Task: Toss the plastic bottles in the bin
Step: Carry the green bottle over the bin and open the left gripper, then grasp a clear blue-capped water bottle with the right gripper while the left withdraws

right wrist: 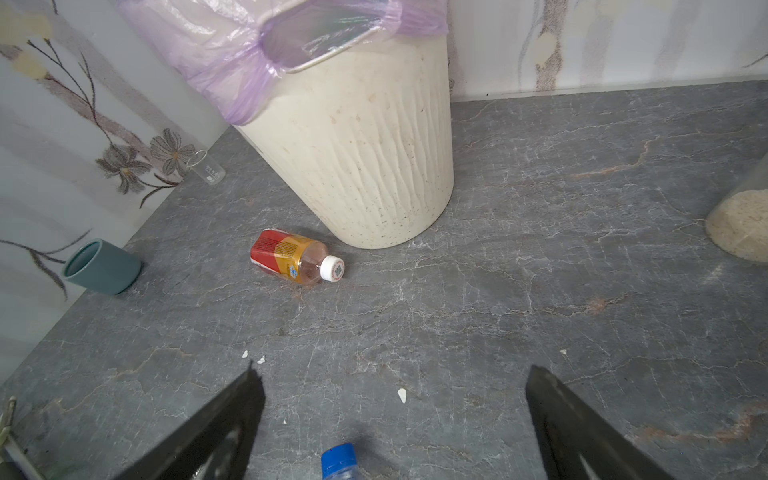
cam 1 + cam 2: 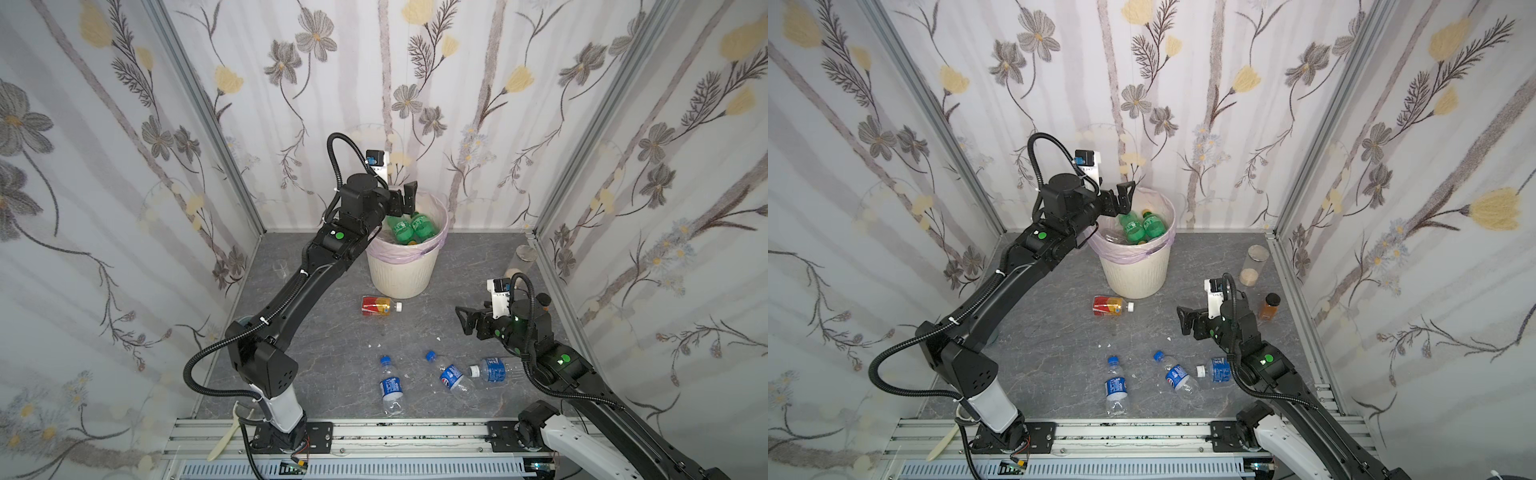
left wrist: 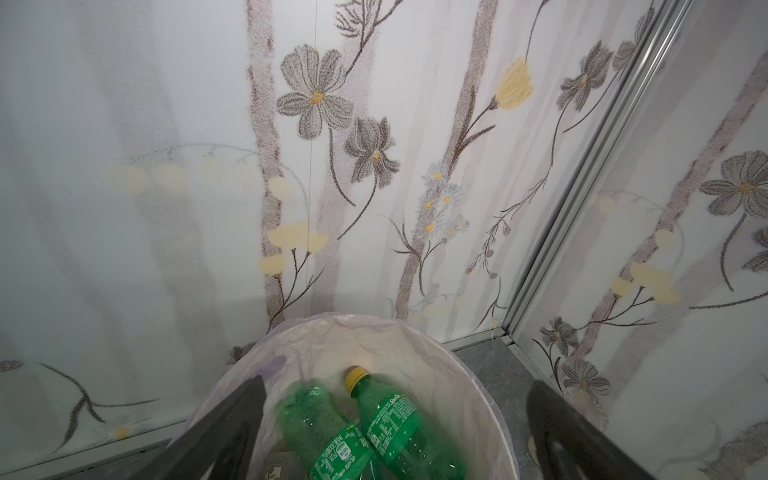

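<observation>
The bin [image 2: 401,274] stands at the back of the grey desk [image 2: 316,340], close to the wall, with a pale purple bag in it. Two green bottles [image 3: 395,428] lie inside it, side by side. One has a yellow cap. The other looks blurry in the left wrist view.

Just in front of the bin, a red-and-yellow bottle [image 2: 376,306] lies on its side on the desk. In both top views its white cap points to the right. Nearer the front edge, three clear bottles [image 2: 390,386] with blue labels lie flat, close together.

The left claw [image 2: 407,199] hangs over the mouth of the bin. It is wide open and holds nothing. The right claw [image 2: 464,320] is above the desk on the right side and points toward the red-and-yellow bottle. It is wide open and empty too.

A grey-blue cup [image 1: 104,268] sits near a side wall. A jar of pale grains [image 2: 1252,266] and a small brown jar [image 2: 1268,307] stand by the right wall.
</observation>
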### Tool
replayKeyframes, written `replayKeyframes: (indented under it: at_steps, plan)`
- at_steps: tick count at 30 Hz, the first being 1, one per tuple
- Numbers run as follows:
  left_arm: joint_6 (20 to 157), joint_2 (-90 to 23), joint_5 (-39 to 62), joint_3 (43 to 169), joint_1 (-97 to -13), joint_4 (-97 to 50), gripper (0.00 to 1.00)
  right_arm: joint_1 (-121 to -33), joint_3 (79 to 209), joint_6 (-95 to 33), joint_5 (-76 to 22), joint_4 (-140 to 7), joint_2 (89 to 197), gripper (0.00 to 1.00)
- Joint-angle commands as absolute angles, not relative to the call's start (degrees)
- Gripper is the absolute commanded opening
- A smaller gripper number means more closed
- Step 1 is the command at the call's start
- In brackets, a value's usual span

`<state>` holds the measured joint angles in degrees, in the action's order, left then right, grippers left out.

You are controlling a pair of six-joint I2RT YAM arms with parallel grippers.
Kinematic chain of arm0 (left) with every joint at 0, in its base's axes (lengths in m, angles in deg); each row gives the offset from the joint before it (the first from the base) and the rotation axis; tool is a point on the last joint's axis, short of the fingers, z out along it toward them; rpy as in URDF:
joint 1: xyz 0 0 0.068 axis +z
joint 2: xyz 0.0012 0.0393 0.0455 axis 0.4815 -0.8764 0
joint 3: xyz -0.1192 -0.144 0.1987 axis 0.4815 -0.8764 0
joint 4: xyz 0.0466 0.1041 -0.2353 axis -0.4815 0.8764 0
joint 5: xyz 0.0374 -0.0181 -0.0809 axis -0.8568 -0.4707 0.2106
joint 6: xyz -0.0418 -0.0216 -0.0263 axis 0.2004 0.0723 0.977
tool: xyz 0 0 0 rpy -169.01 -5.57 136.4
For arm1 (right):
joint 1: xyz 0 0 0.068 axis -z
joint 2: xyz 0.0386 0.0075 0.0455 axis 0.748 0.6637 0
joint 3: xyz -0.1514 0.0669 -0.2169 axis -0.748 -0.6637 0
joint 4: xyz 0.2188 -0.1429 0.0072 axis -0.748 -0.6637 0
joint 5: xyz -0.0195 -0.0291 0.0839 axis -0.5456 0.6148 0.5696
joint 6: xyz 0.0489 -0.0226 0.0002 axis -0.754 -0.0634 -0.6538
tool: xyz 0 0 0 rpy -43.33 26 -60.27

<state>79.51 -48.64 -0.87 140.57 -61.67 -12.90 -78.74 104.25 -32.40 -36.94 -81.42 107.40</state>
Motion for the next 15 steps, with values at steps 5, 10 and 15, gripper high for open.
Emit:
replayKeyframes:
  at_steps: [5, 10, 15]
  plan:
    - [77.78, -41.05, -0.80, 131.20, -61.75, -13.30, 1.00, -79.08, 105.69, -32.40, -33.83, -87.35, 109.09, 0.97]
    - [76.36, -30.32, 0.67, 116.23, -61.70, -13.30, 1.00, -79.31, 107.83, -33.01, -31.87, -93.43, 110.94, 0.94]
    - [77.92, -16.05, -2.93, 98.79, -61.55, -13.04, 1.00, -80.03, 108.94, -33.03, -30.53, -98.20, 112.64, 0.94]
